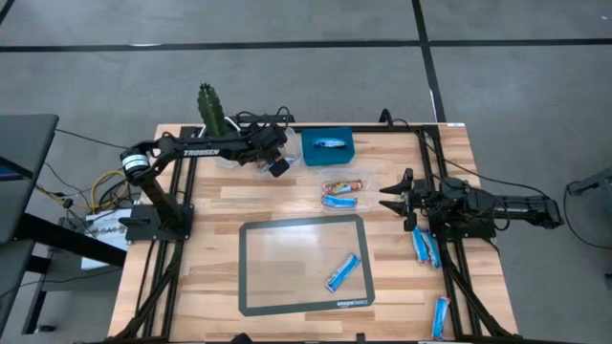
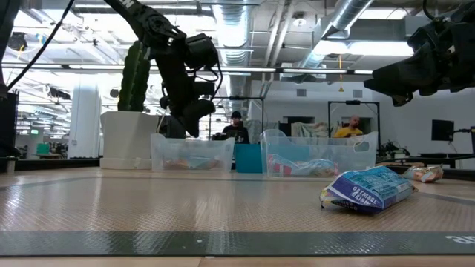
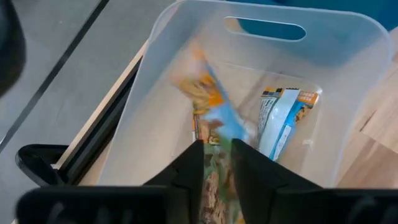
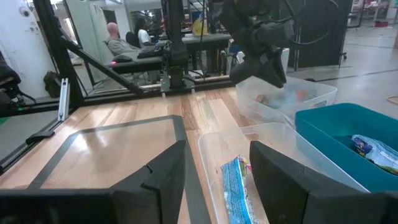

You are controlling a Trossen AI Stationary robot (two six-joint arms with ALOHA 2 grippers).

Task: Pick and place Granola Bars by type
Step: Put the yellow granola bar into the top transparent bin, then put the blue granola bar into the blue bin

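- Left gripper [image 1: 277,164] positioned over the clear tub [image 3: 155,81] at the back of the table, beside the potted cactus [image 1: 212,108].
- In the left wrist view, opening, a tan granola bar [image 3: 211,130] just released from the dark fingers [image 3: 186,168]; bar blurred, falling just beyond the fingertips over the tub's inside.
- Second bar [image 3: 280,118], with a white and light-blue wrapper, lying on the tub floor just beyond and beside the falling bar, apart from the fingers.
- Right gripper [image 1: 394,198] hanging at the right side of the table, fingers part open and empty, pointed toward the middle tub [image 1: 346,192].
- Middle tub holding a red-multicoloured bar [image 1: 341,186] and a blue bar [image 1: 338,202]; in the right wrist view the blue bar seen directly ahead between the parted fingers, not touched.
- Blue rectangular bin [image 1: 328,146] at the back, between the two tubs, with a wrapped item [image 1: 330,143] inside.
- One blue bar [image 1: 342,273] lying tilted on the grey-bordered mat [image 1: 251,287], well apart from both grippers.
- Two blue bars [image 1: 425,247] lying just below the right gripper near the table's right side; another blue bar [image 1: 440,316] nearer the front edge.
- People seated in the room beyond the table.
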